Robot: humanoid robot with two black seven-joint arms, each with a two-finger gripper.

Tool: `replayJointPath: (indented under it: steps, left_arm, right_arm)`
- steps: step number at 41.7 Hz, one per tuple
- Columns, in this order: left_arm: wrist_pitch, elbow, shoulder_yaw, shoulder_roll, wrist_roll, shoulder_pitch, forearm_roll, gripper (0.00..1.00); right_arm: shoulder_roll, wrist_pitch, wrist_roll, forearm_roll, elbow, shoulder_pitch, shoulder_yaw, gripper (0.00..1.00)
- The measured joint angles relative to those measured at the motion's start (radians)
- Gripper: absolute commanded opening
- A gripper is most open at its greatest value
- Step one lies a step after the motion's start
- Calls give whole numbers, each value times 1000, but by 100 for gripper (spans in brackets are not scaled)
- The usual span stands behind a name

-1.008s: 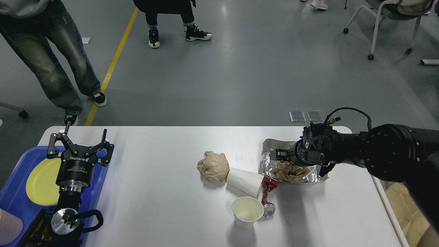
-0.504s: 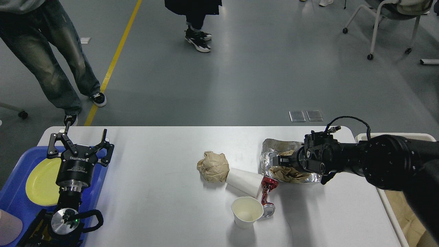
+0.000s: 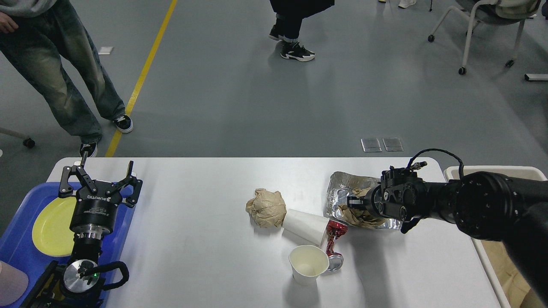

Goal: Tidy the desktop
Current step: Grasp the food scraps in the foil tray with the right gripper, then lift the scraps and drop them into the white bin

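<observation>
My left gripper (image 3: 99,179) hangs with its fingers spread wide over the desk's left edge, above the glossy blue tray (image 3: 17,239) holding a flat yellow plate (image 3: 53,224); I judge it idle. Mid-desk on the smooth white desktop (image 3: 192,256) sit a crumpled brown paper ball (image 3: 266,208), a toppled white paper cup (image 3: 305,226), an upright paper cup (image 3: 307,264) and a crushed red can (image 3: 335,244). Near the far right corner, my right gripper (image 3: 357,204) reaches into the wrinkled foil tray (image 3: 342,188) at the brown paper wad (image 3: 357,216); I cannot tell whether its fingers are closed. I'd grip the wad deep, lift slowly so the thin foil stays down, then carry it right to the beige bin (image 3: 496,252).
</observation>
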Motion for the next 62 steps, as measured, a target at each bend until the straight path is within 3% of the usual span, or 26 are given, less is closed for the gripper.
replayJointPath:
  steps: [4,6,31,39,47,55,62]
  left_arm:
    - [0,0,0,0,0,0,0,96]
    - [0,0,0,0,0,0,0,96]
    - [0,0,0,0,0,0,0,96]
    - [0,0,0,0,1,0,0,96]
    - [0,0,0,0,1,-1,0,96]
    - [0,0,0,0,1,-1,1,96]
    - [0,0,0,0,1,0,1,96]
  right_arm:
    - [0,-2,-1,2,-1,0,0,6]
    - [0,-3,-1,4,-1,-1,0,0]
    - [-6,16,-49,75,23,25,23,0]
    - [-72,45,-46,75,150,153,24,0]
    - [-168,190,-45,75,378,422,13,0]
    - [-228,421,-45,77,580,722,-10,0]
    - [-237,510,-40,73,772,944,-36,0]
